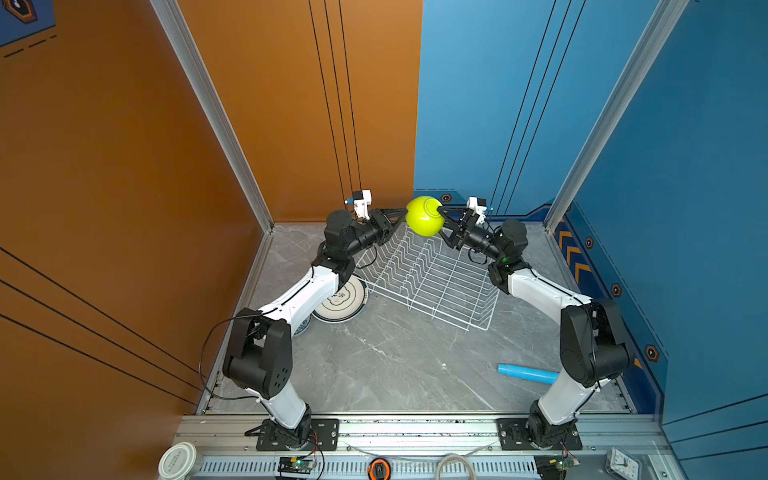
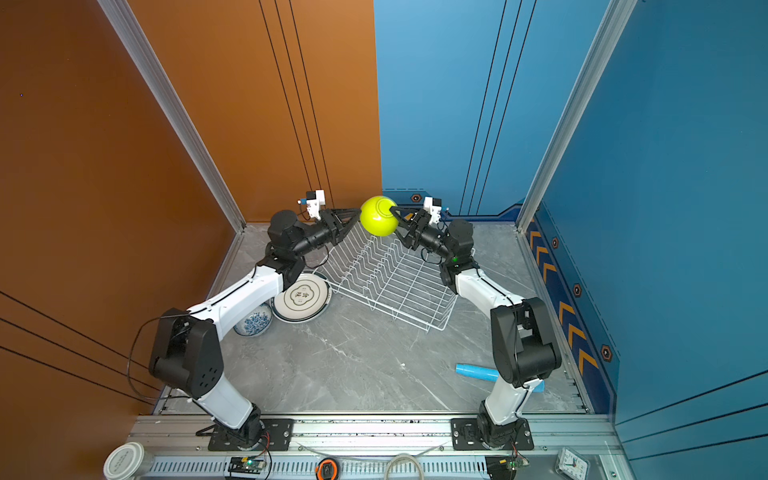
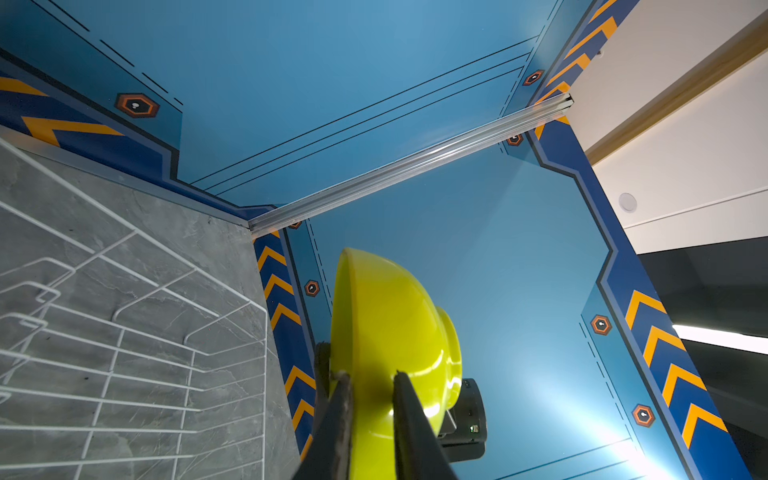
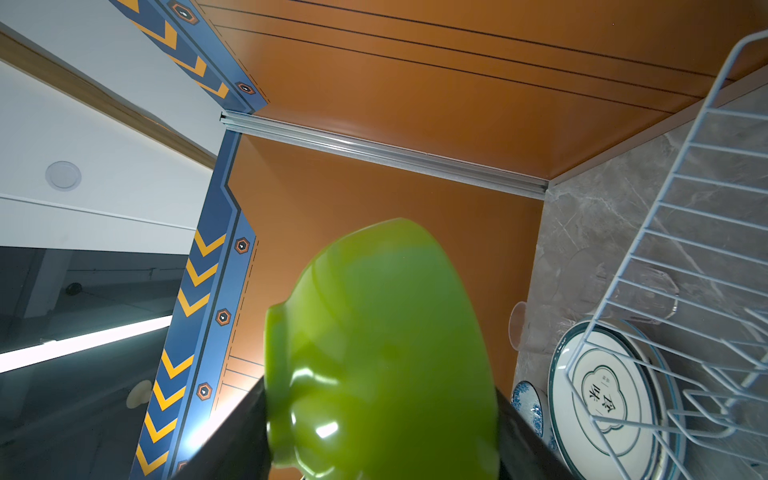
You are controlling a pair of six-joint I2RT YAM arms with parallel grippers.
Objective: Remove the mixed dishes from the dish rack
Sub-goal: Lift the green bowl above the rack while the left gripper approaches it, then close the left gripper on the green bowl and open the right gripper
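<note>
A lime-green bowl (image 1: 424,216) (image 2: 378,216) hangs on its side in the air over the far end of the white wire dish rack (image 1: 432,282) (image 2: 386,282), between my two grippers. My right gripper (image 1: 439,222) (image 4: 380,399) spans the bowl (image 4: 374,332) from foot to rim and is shut on it. My left gripper (image 1: 405,211) (image 3: 371,374) is closing on the bowl's (image 3: 395,332) wall at the rim. No dishes show inside the rack. A dark-rimmed white plate (image 2: 301,297) and a small white-and-blue bowl (image 2: 253,322) sit on the table left of the rack, under my left arm.
A clear glass cup (image 4: 640,291) lies on the table beyond the rack's wires (image 4: 685,249). A light blue tube (image 1: 528,372) lies at the front right by my right arm. The orange and blue walls stand close behind both grippers. A white jar (image 1: 178,459) sits on the front rail.
</note>
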